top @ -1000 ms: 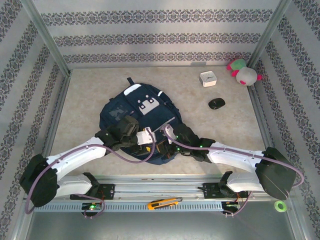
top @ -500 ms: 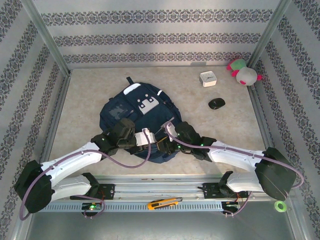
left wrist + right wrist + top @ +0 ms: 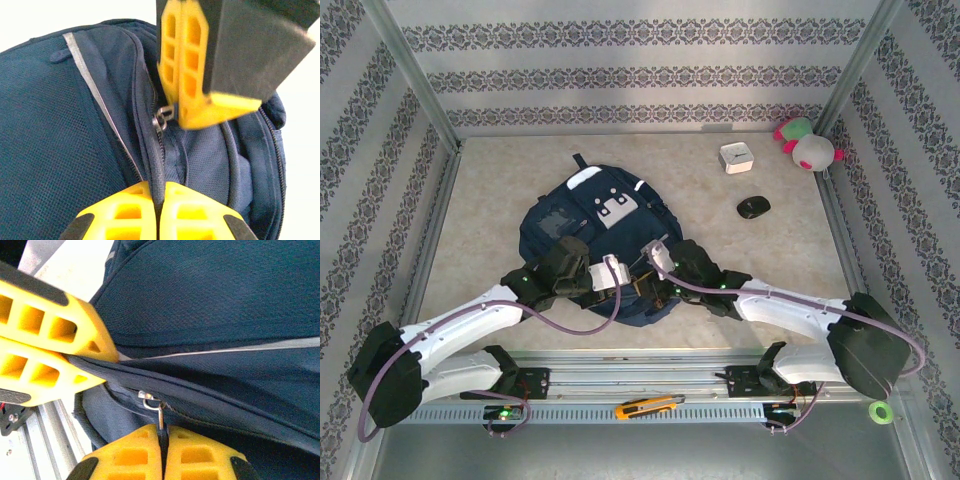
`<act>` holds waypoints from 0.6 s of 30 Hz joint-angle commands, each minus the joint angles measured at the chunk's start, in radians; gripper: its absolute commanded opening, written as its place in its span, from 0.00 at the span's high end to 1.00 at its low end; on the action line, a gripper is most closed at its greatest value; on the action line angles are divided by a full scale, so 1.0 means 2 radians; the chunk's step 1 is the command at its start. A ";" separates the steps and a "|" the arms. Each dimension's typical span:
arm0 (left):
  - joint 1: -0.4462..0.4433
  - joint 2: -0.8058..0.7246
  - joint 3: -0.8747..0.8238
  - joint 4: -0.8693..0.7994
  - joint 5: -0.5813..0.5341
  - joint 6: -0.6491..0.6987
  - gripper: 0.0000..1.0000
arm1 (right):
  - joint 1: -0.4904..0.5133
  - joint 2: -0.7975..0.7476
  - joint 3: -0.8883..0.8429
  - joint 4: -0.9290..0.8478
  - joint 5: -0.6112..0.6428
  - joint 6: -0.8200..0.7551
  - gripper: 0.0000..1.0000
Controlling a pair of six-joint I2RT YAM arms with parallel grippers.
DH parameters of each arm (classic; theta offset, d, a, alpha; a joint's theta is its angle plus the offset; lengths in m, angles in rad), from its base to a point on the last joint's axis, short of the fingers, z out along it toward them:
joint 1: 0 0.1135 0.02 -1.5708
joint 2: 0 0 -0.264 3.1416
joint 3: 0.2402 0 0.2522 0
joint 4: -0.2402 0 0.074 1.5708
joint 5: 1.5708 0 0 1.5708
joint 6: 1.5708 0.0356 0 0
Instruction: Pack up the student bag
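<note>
**Both grippers pinch the near end of the student bag, which lies flat in the middle of the table.**

Nearest the arm bases, a yellow-and-black utility knife lies on the slotted metal rail, and a roll of green tape sits at the near right corner. Just beyond, the left gripper has its yellow fingers pressed together on a fold of navy fabric beside the zip. The right gripper faces it close by and is clamped on the metal zip pull. The bag's white patches lie toward its far end. Farther off to the right, well apart from the bag, are a black computer mouse, then a white box, and a pink, white and green plush toy in the far right corner.
</note>
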 commanded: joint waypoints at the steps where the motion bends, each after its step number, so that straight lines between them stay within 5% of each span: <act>1: 0.013 -0.035 0.007 -0.049 0.001 0.013 1.00 | -0.052 -0.043 -0.020 -0.028 0.011 -0.004 1.00; 9: 0.019 -0.077 0.012 -0.155 -0.053 0.038 0.97 | -0.096 -0.064 -0.024 -0.043 -0.059 -0.024 1.00; 14: 0.016 -0.067 0.032 -0.127 -0.002 -0.017 0.49 | -0.076 -0.040 -0.010 -0.027 -0.066 -0.023 1.00; 18: -0.006 -0.041 0.053 -0.064 0.004 -0.117 0.33 | -0.069 -0.030 -0.008 -0.023 -0.065 -0.023 1.00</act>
